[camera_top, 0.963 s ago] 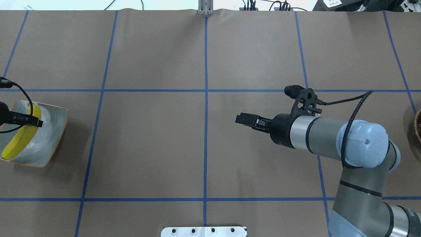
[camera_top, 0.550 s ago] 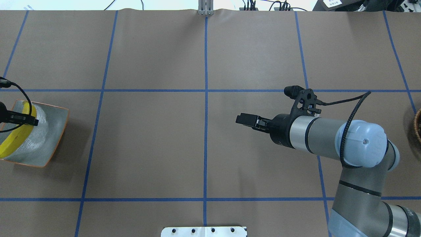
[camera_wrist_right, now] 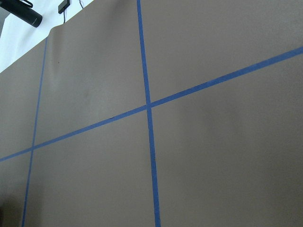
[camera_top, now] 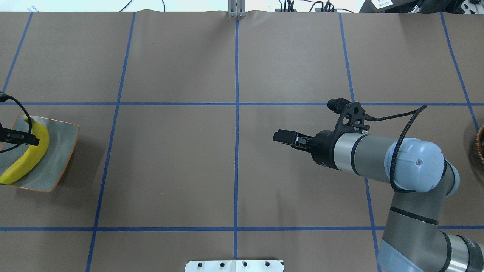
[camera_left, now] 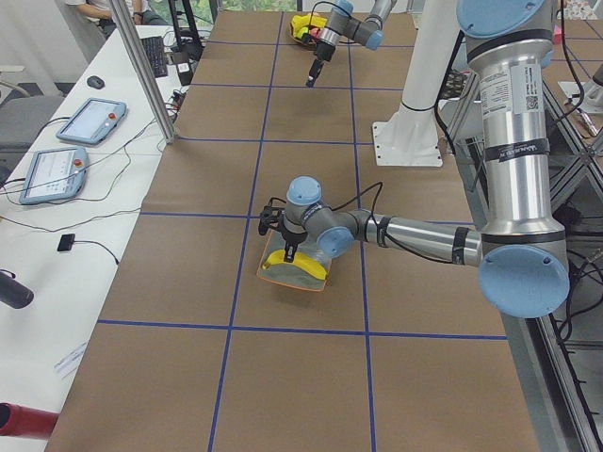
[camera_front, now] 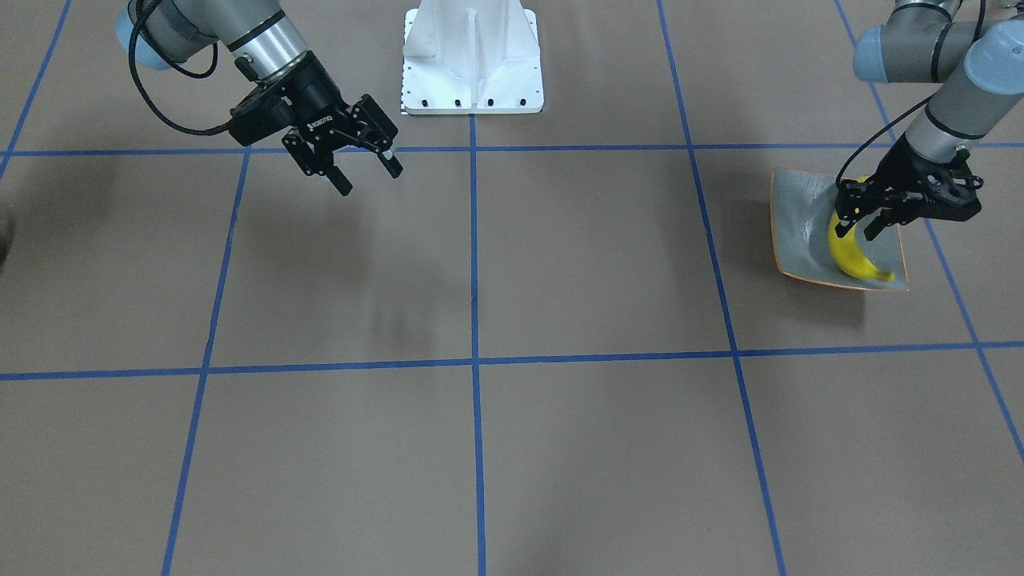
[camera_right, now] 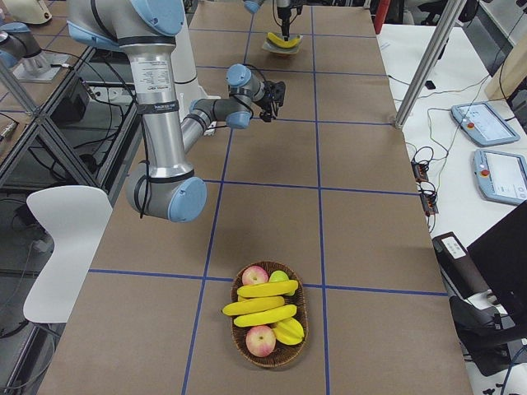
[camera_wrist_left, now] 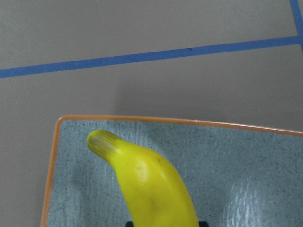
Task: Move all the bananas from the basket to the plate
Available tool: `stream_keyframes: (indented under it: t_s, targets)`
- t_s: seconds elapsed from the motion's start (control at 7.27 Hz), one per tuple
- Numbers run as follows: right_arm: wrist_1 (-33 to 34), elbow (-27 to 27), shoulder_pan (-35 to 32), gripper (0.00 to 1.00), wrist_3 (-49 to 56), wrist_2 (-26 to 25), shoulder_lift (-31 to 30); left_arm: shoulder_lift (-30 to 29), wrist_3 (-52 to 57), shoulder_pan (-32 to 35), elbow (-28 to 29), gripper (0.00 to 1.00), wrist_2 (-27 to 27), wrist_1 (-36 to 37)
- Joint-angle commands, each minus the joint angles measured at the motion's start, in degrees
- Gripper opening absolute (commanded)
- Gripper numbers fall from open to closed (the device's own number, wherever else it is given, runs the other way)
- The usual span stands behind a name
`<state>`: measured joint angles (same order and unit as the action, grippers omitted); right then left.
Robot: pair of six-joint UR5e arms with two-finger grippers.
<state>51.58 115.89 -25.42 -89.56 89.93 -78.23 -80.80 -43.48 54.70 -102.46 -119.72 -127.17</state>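
Since the earlier overhead frame, the left tool (camera_front: 856,230) has drawn further off the left edge, leaving only a finger stub visible, and the banana (camera_top: 32,155) now lies sharp on the plate (camera_top: 58,158). Its jaws sit half open and opening around the banana, seen in the wrist view only as dark slivers. The right tool (camera_front: 370,180) hangs wide open and empty; the basket (camera_top: 481,145) is cropped at the overhead right edge.

Two arms of silver-grey tubing: right arm (camera_top: 363,155), left arm (camera_front: 956,100). Pale blue joint caps (camera_top: 416,164), with black bands at the joints. Both tools are black: right tool (camera_front: 370,179) has white ROBOTIQ lettering, left tool (camera_front: 854,232) is plain. Black braided cable (camera_top: 406,132) runs to the black wrist camera bracket (camera_top: 351,113). White base pedestal (camera_front: 472,56), with black screws (camera_front: 457,102) along its edge.
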Motion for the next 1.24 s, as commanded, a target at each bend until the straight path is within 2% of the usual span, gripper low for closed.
stream_keyframes:
  t_s: [0.0,0.28,0.41,0.55,0.69,0.96,1.1]
  targets:
    - [0.0,-0.1,-1.3,1.0,0.0,0.3,-1.8,0.0,-0.1,0.1,-0.1,0.63,-0.7,-0.2]
    - [0.0,-0.3,-5.4,1.0,4.4,2.6,-5.2,-0.1,-0.6,0.1,-1.1,0.65,-1.2,-0.4]
    - [0.0,-0.3,-10.1,1.0,7.5,8.2,-7.4,-0.1,-0.8,0.1,-1.1,0.66,-3.3,-0.4]
    - [0.2,-0.4,-16.4,1.0,10.9,15.9,-10.3,-0.3,-0.8,0.2,-1.2,0.67,-3.8,-0.4]
    - [0.8,-0.9,-23.9,1.0,18.8,23.5,-13.6,-0.6,-1.0,0.1,-1.2,0.68,-3.9,-0.5]
    - [0.7,-7.7,-41.6,1.0,40.1,39.2,-19.1,-0.8,-1.1,0.1,-1.2,0.7,-3.8,-0.5]
    - [0.8,-11.4,-49.1,1.0,50.2,45.1,-21.9,-0.8,-1.1,0.1,-1.1,0.71,-3.8,-0.4]
